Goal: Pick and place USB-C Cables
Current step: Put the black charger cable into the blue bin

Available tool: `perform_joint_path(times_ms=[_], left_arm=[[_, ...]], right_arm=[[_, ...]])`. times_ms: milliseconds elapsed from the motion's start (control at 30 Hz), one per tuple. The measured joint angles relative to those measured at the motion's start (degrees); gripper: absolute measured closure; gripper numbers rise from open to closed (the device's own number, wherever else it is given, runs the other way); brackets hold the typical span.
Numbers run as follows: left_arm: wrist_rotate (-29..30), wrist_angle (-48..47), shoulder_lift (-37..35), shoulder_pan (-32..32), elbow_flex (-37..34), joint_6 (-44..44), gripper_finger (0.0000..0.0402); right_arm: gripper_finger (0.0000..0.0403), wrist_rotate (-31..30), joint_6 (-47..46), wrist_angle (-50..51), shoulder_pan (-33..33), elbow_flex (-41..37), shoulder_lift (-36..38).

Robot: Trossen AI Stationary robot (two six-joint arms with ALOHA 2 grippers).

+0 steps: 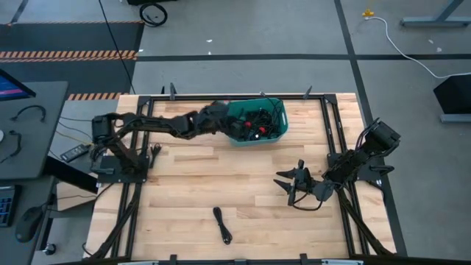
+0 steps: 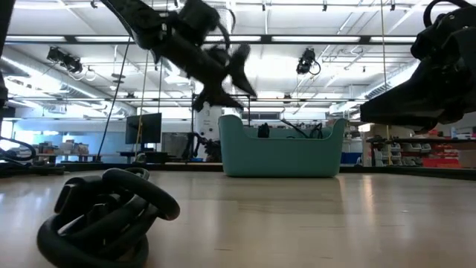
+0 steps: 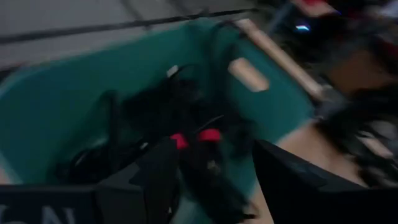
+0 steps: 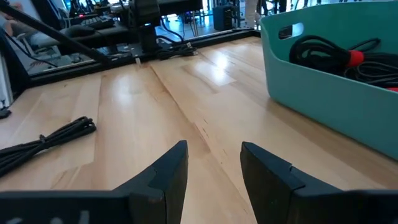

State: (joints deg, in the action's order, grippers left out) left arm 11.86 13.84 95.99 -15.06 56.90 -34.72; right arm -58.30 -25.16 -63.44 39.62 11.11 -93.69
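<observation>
Several black USB-C cables (image 1: pixel 259 122), some with red ties, lie piled in the teal bin (image 1: pixel 254 141) near the table's far edge. One more bundled black cable (image 1: pixel 222 224) rests flat on the wood near the near edge; it looms as a coil (image 2: pixel 104 216) in the low view. My left gripper (image 1: pixel 228 122) hangs open above the bin's left part (image 2: pixel 232 74); its wrist view looks down on the cables (image 3: pixel 186 124) inside the bin (image 3: pixel 62 99). My right gripper (image 1: pixel 285 185) is open, low over the table's right part, holding nothing.
Black frame rails run along the table's edges, with the arm bases at left and right. In the right wrist view, bare wood lies ahead of my right gripper (image 4: pixel 214 163), with the loose cable (image 4: pixel 43 142) to one side and the bin (image 4: pixel 323 93) to the other.
</observation>
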Motion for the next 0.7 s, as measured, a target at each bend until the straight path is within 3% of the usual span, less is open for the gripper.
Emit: perform_joint_path(times_ms=[100,233,400,533,600,700], left_arm=[[-5.7,-1.1,-4.9,0.5,0.1,5.1,0.0181],[-6.1,-10.6,-12.9,5.3,0.2,11.7,0.0192],[4.1,-28.0,-20.2,17.0,0.2,15.3,0.022],[13.1,-39.9,-21.8,28.8,0.1,9.0,0.0237],[17.5,-45.4,-21.8,34.7,0.1,3.8,0.0243],[24.7,-50.9,-21.0,42.7,0.1,-4.7,0.0249]], right_arm=[[0.025,0.8,-0.6,0.6,0.0,0.0,0.0],[0.025,4.1,-0.8,0.0,0.0,0.1,0.0],[0.025,10.4,-0.8,0.2,-1.3,3.7,0.0],[0.025,19.2,1.1,3.4,-4.9,10.2,0.0],[0.0249,22.7,1.1,10.1,-6.6,15.7,0.0],[0.0242,24.5,-0.2,29.5,-8.1,27.7,-0.1]])
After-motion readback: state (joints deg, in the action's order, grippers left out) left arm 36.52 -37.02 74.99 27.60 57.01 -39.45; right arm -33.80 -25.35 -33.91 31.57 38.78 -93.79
